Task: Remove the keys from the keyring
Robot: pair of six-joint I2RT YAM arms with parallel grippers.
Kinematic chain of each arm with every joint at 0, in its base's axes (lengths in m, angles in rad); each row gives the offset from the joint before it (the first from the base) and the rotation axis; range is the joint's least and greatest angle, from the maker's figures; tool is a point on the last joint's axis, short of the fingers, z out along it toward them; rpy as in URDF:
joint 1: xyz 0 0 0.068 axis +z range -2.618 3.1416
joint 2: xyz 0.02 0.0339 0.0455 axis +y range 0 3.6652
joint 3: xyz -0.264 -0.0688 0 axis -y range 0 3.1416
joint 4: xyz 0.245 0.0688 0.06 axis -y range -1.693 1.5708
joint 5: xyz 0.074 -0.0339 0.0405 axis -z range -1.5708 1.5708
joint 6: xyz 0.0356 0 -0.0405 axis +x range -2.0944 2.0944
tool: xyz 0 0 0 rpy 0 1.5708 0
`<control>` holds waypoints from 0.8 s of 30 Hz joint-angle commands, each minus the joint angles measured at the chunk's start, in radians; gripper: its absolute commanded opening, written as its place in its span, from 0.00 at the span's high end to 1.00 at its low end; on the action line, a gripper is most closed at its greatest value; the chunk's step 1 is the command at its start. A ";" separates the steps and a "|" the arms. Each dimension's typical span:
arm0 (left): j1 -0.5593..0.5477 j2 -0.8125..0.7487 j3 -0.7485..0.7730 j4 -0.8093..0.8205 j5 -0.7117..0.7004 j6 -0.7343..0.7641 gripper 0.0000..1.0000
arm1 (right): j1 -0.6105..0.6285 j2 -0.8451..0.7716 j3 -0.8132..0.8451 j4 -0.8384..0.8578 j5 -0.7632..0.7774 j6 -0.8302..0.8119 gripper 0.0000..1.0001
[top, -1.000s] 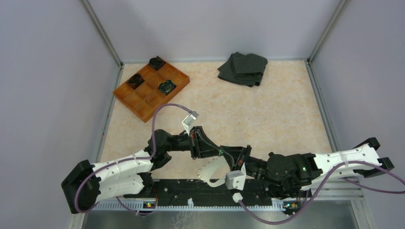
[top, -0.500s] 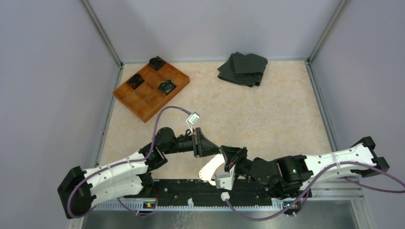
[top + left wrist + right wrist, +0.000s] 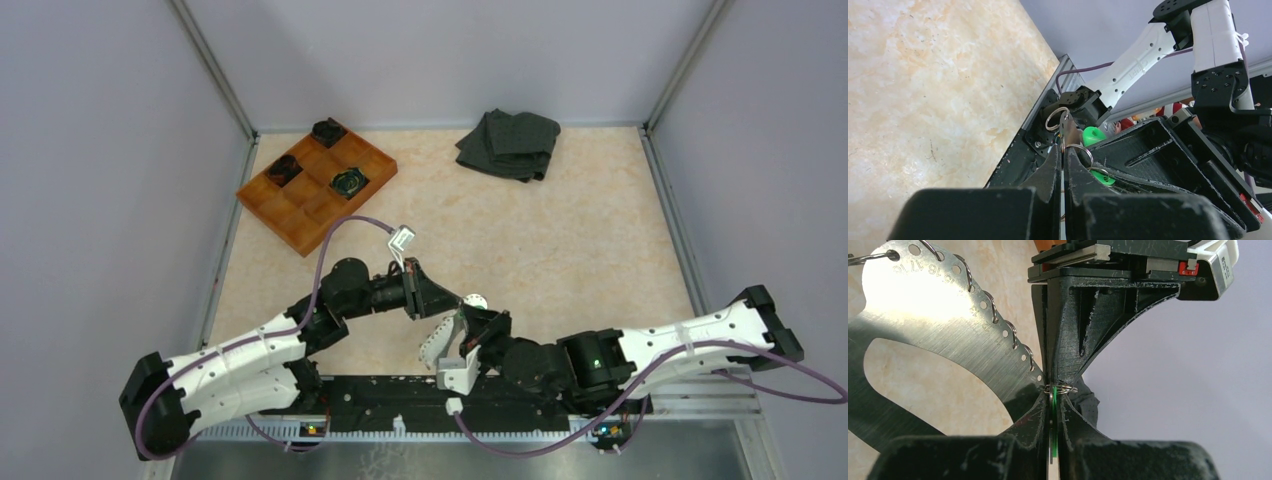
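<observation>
My left gripper [image 3: 445,303] and right gripper [image 3: 467,320] meet tip to tip above the table's near middle. In the right wrist view the thin wire keyring [image 3: 1060,388] lies across the right gripper's [image 3: 1053,396] tips. Those jaws are shut on flat keys, one green-headed [image 3: 1052,440]. In the left wrist view the left gripper [image 3: 1063,150] is shut on the silver plate's thin edge; the keyring [image 3: 1084,150] loops beside its tip, next to a green key head [image 3: 1093,136]. The curved silver plate [image 3: 923,315] with numbered holes and wire rings hangs beside them [image 3: 433,348].
An orange compartment tray [image 3: 300,225] with black round objects [image 3: 350,181] sits at the far left. A dark folded cloth [image 3: 510,143] lies at the far middle. A black rail [image 3: 400,395] runs along the near edge, under the grippers.
The right gripper has moved down against the left gripper's tip. The left gripper has shifted down. The silver plate has moved down with them.
</observation>
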 commanded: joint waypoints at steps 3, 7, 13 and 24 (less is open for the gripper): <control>0.003 -0.008 0.064 0.033 -0.055 -0.015 1.00 | 0.006 -0.021 0.061 -0.013 0.010 0.090 1.00; 0.003 -0.015 0.085 -0.013 -0.080 0.011 1.00 | -0.004 -0.022 0.097 -0.064 -0.013 0.150 1.00; 0.003 -0.028 0.091 -0.032 -0.109 0.039 1.00 | -0.063 0.032 0.189 -0.199 -0.071 0.288 1.00; 0.003 -0.045 0.104 -0.085 -0.155 0.075 1.00 | -0.161 0.082 0.253 -0.239 -0.122 0.424 1.00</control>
